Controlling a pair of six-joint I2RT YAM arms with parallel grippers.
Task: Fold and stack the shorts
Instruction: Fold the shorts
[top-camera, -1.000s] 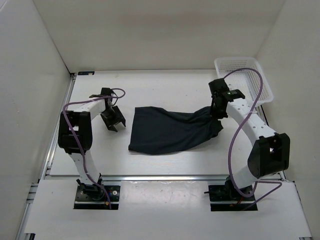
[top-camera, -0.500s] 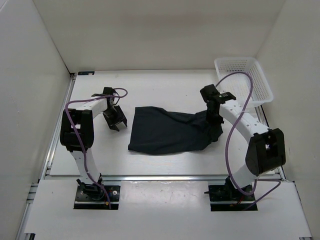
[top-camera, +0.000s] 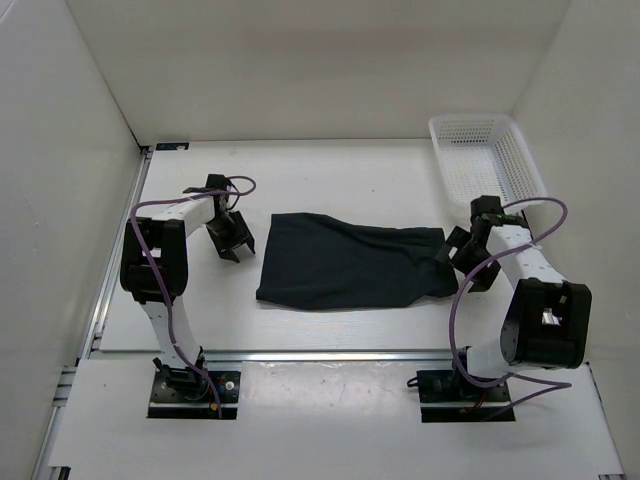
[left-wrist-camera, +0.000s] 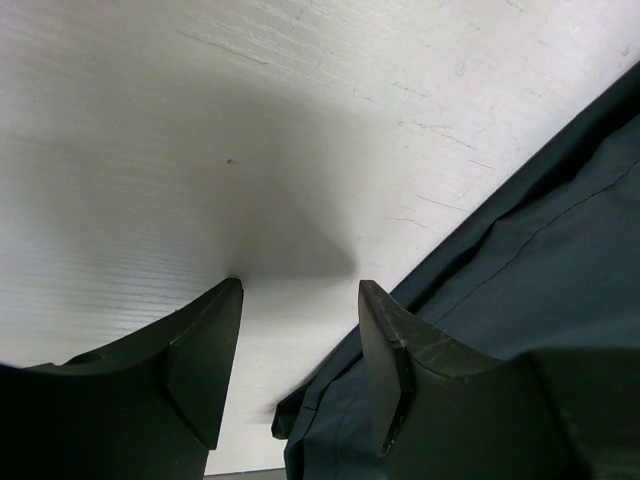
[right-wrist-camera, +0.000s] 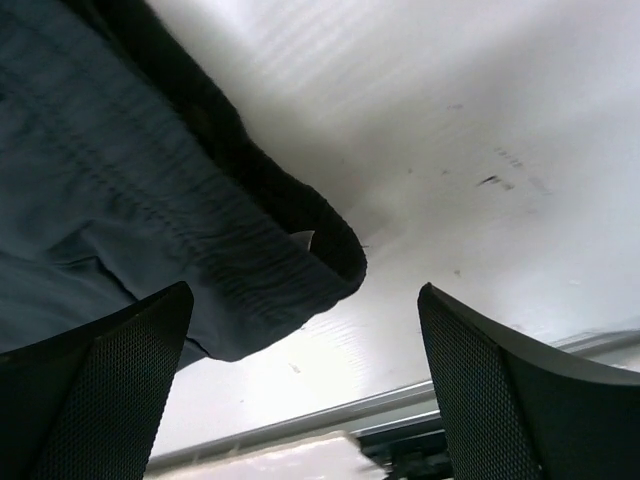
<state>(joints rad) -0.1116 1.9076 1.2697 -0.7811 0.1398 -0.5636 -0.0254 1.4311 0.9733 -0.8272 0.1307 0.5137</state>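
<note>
Now the right gripper (top-camera: 463, 262) is hanging wide open and empty, having just released the shorts (top-camera: 345, 262), which are lying spread flat on the table (top-camera: 330, 180) for folding; the left gripper (top-camera: 228, 242) is waiting partly open, empty, beside them

Plain white booth around a white desk (top-camera: 340, 180).
Bare walls (top-camera: 300, 60) close it in at the left, top and right of the frame; a metal rail (top-camera: 320, 355) runs along its lower edge.
</note>
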